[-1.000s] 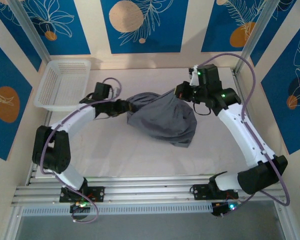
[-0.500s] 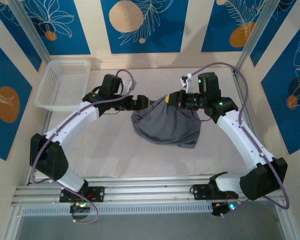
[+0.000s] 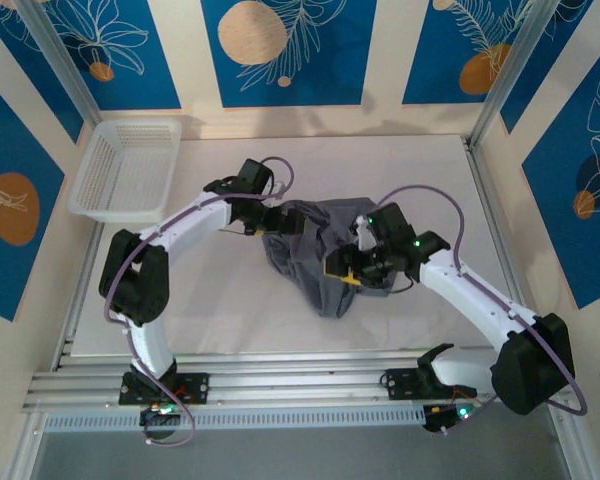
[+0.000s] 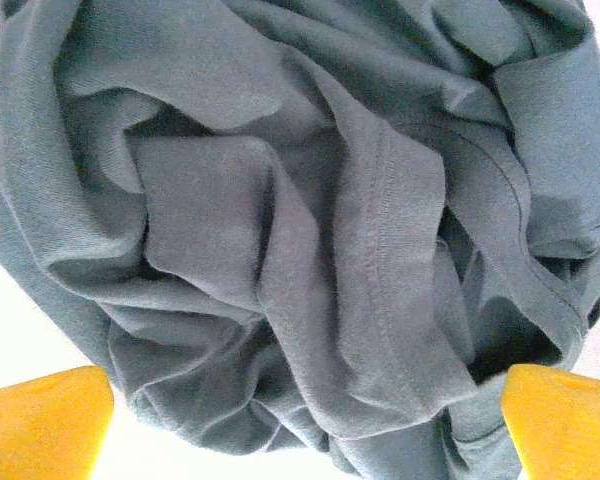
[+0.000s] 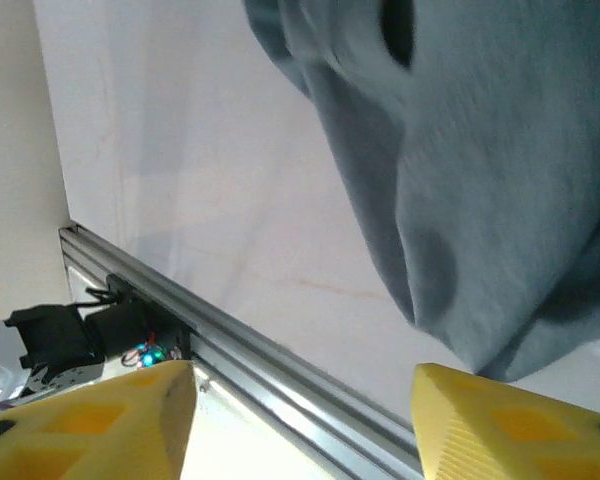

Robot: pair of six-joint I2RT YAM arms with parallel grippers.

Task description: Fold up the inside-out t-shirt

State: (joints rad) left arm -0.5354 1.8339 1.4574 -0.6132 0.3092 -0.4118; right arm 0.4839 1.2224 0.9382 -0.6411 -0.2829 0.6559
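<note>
T-shirt of slate-grey cloth (image 3: 315, 255) lies heaped mid-table, well apart from the white mesh plastic basket (image 3: 125, 165).
Left gripper (image 4: 302, 425) is spread wide, released, its yellow fingertips flanking the heap's edge below a stitched hem. Right gripper (image 5: 300, 400) gapes too, grasping nothing, over the heap's side farther from the basket. Bare white table (image 3: 210, 300) lies open between basket and shirt.
</note>
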